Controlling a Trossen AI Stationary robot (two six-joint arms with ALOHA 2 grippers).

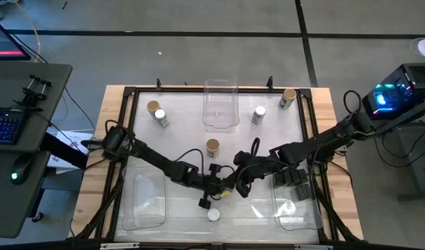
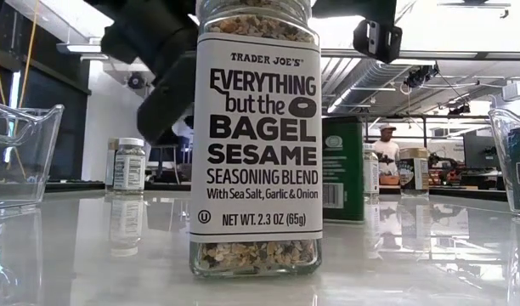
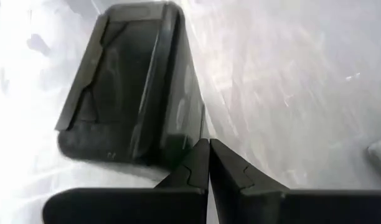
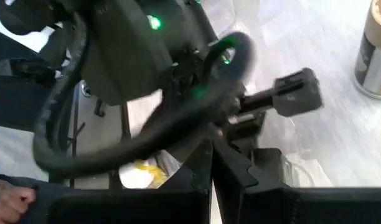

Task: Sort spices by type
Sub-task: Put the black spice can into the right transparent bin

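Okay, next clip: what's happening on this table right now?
Two arms are sorting spices and meet near the table's middle front. The left gripper has its jaws shut just beside a small black box; it holds nothing. The right gripper is also shut and empty, close against the left arm. Several black boxes already sit in the right bin. Jars still stand loose around the table, and the back bin and left bin look empty.

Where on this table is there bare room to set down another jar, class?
Bare: between the tan-lidded jar and the left front bin; also between the back bin and silver-lidded jar. Crowded: centre front, around both arms.
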